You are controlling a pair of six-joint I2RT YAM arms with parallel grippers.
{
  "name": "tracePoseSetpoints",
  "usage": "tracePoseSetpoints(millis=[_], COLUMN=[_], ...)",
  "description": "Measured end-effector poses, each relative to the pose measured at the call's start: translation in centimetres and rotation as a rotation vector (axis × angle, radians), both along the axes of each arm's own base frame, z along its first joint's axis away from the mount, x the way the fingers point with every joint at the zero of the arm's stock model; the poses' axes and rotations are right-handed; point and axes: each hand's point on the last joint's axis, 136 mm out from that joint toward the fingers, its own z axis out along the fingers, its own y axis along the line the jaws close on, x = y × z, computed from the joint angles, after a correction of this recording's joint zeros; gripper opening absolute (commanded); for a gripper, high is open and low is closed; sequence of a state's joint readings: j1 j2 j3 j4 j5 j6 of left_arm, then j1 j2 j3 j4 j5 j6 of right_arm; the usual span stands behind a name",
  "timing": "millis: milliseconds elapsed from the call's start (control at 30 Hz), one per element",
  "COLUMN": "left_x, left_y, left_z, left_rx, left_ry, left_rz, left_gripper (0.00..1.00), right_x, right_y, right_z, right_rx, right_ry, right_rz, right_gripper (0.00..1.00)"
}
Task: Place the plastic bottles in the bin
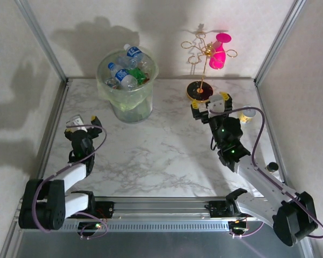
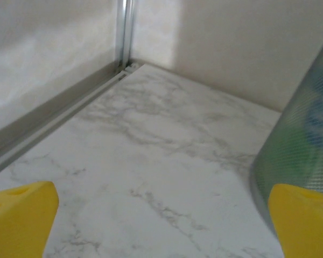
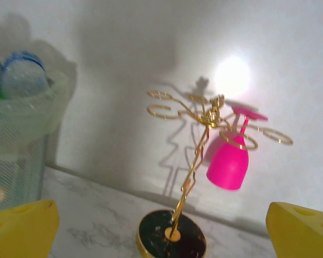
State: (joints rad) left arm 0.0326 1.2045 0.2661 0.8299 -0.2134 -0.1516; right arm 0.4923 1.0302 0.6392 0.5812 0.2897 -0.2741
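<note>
Filling bin (image 1: 130,107): bottles (image 1: 128,67); L tool (image 1: 85,121), R tool (image 1: 210,105) spread wide, empty.

top cam: mounted high over the near edge, looking down and forward across the whole marble surface (image 1: 167,156) to the back wall (image 1: 161,27).
left wrist cam: sits low, skimming the surface toward the back-left corner (image 2: 125,59), bin (image 2: 296,145) wall super close on the right.
right wrist cam: higher up, looking roughly level at the gold stand (image 3: 172,236), fairly near.
shared: bin is in all three; stand in top and right wrist.
</note>
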Motion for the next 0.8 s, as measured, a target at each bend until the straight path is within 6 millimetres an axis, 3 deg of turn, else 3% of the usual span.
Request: tracePoseSetpoints(millis=[167,267,433,567,667,800], left_x=[0.6,1.1,2.0,3.2,3.4,3.4], left_y=[-0.6,-1.4,-2.9,-5.1,-5.4,-5.4], left_z=[-1.3,-1.9,-3.5,-3.6,-3.3,-3.3], left_rx=[-0.021,-0.027,-0.02,0.019,0.033,0.044], left_ry=[-0.018,-0.028,0.008,0.026,0.023,0.024], left_rz=[-0.06,-0.105,-0.164,-0.231,-0.24,-0.241], left_gripper=[0.99,0.99,0.99,0.99,0.99,0.99], right_x=[2.5,3.4,3.9,3.5,2.6,2.0], right_y=[-3.1,-4.9,-6.8,-10.3,-13.1,-15.2], right_z=[-4.3,-8.1,-14.3,-18.8,-21.2,-21.3], right_rx=[0.041,0.045,0.034,0.074,0.14,0.208], right_ry=[0.098,0.175,0.302,0.379,0.406,0.36], right_rz=[-0.067,-0.119,-0.178,-0.273,-0.341,-0.359], right_gripper=[0.99,0.99,0.99,0.99,0.99,0.99])
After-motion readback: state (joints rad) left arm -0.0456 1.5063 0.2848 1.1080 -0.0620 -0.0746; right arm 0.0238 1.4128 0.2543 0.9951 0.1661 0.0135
